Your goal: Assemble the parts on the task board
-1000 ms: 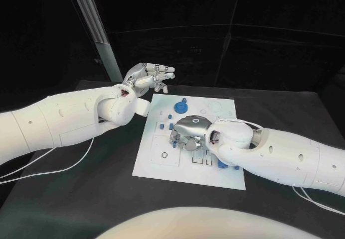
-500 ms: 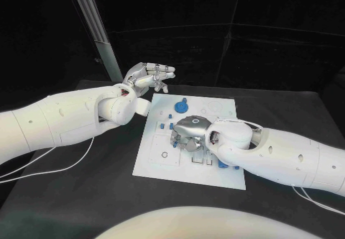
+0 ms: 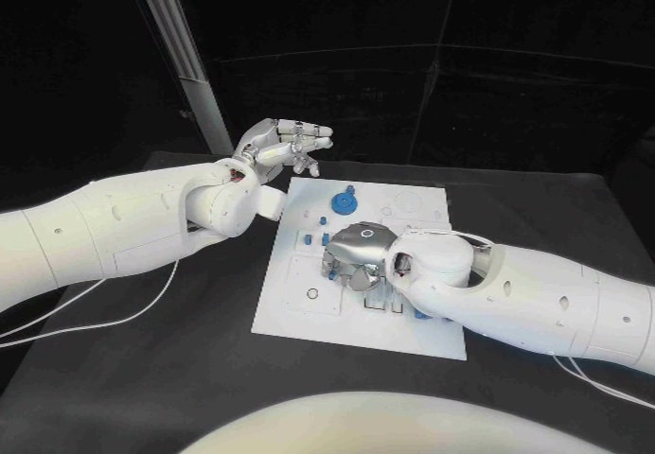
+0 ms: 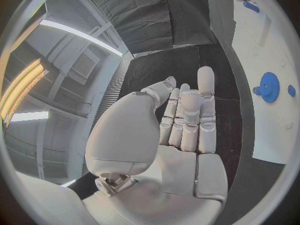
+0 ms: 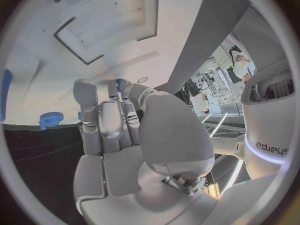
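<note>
The white task board (image 3: 303, 312) lies mid-table. A blue gear (image 3: 343, 201) stands near its far edge, with small blue parts (image 3: 324, 220) just in front of it. My right hand (image 3: 358, 251) is down over the board's middle, fingertips above the surface. In the right wrist view a small blue part (image 5: 120, 83) shows pinched between the thumb tip and a fingertip, with the gear (image 5: 51, 119) off to one side. My left hand (image 3: 280, 147) is raised beyond the board's far left corner, fingers apart and holding nothing. Its wrist view shows the gear (image 4: 269, 87) on the board (image 4: 275, 130).
More small blue parts (image 3: 423, 317) sit by the board's near right part, half hidden by my right forearm. A grey upright post (image 3: 191, 85) stands behind the left hand. White cables (image 3: 123, 317) trail over the black table on the left.
My right forearm and hand have edged slightly left over the board's middle. The left hand has not moved.
</note>
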{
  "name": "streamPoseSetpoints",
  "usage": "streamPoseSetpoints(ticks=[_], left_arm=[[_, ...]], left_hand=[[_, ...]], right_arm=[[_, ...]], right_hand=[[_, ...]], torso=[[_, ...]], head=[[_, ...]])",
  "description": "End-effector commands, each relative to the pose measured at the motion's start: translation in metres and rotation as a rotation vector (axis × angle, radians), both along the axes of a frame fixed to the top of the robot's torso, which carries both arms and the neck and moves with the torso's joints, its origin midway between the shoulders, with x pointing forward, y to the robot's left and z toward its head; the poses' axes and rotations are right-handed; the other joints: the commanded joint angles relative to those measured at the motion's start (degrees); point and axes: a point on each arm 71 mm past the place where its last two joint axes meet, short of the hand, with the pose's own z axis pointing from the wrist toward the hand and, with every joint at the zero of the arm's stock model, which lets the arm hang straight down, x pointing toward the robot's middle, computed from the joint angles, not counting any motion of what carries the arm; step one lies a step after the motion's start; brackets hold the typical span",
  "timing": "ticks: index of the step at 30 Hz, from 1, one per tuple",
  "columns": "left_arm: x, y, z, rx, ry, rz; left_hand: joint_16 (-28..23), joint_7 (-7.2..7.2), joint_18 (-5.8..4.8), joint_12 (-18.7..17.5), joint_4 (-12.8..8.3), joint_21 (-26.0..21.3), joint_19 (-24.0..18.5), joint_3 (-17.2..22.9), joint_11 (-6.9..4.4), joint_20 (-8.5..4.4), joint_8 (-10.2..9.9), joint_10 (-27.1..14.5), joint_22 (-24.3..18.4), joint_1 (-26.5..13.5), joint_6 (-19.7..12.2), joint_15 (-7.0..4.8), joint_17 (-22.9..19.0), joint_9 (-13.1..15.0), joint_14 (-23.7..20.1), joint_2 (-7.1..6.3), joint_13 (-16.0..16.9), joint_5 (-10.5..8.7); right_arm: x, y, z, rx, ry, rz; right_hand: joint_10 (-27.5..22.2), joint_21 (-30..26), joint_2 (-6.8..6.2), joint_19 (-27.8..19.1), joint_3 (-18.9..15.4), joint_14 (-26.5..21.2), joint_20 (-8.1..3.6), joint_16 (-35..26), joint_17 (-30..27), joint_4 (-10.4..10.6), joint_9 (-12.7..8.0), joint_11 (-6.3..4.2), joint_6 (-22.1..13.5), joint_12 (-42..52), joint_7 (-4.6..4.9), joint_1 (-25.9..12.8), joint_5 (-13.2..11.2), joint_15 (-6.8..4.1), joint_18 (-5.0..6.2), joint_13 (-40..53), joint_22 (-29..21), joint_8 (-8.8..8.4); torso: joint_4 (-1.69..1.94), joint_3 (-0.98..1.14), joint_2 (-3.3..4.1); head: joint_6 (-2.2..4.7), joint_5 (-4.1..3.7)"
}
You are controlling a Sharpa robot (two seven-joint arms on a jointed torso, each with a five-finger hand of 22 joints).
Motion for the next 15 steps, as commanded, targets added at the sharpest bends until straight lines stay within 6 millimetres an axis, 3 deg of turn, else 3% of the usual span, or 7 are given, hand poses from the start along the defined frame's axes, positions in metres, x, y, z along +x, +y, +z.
streamPoseSetpoints(ticks=[1,9,15], left_arm=[[0.0,-0.0013,0.0013,-0.01,0.001,-0.014],[0.0,-0.0014,0.0012,-0.01,0.003,-0.017],[-0.0001,-0.001,0.0009,-0.01,0.006,-0.02]], left_hand=[[-0.19,0.12,0.3,0.33,-0.28,-0.18,-0.43,0.04,0.05,0.17,0.37,-0.27,-0.06,-0.12,-0.21,0.07,-0.06,-0.03,-0.52,-0.2,-0.06,0.36],[-0.2,0.16,0.3,0.4,-0.29,-0.23,-0.44,0.01,0.09,0.21,0.42,-0.39,-0.1,-0.13,-0.3,0.1,-0.11,-0.02,-0.58,-0.19,-0.07,0.36],[-0.2,0.16,0.3,0.4,-0.29,-0.23,-0.44,0.01,0.09,0.21,0.42,-0.39,-0.1,-0.13,-0.3,0.1,-0.11,-0.02,-0.58,-0.19,-0.07,0.36]], right_arm=[[0.0011,-0.0018,-0.0023,-0.02,-0.009,-0.007],[0.0022,-0.0029,0.0,0.022,-0.02,-0.014],[0.0004,-0.0093,0.0074,0.114,-0.048,-0.016]], right_hand=[[-1.76,-0.19,-0.28,-0.54,-0.47,1.88,0.49,0.47,0.06,0.22,-0.12,0.44,-1.16,-0.11,0.24,-1.03,0.9,0.7,-0.74,-0.01,-0.37,-0.12],[-7.3,-2.8,-1.31,-2.84,-1.83,0.74,1.27,-1.76,-3.21,0.05,-0.28,1.49,-5.44,0.16,0.95,-2.05,1.29,1.55,-0.02,-0.01,-4.53,-0.19],[-7.68,-2.96,-1.2,-2.92,-2.38,0.66,1.38,-1.93,-3.64,0.05,-0.15,1.5,-5.77,0.63,0.95,-2.19,2.04,1.57,0.03,0.11,-4.71,0.0]], torso=[[0.03,-0.03,-0.01],[-0.01,0.0,0.0],[0.01,0.07,-0.01]], head=[[0.01,0.01],[-0.03,0.02],[0.04,-0.06]])
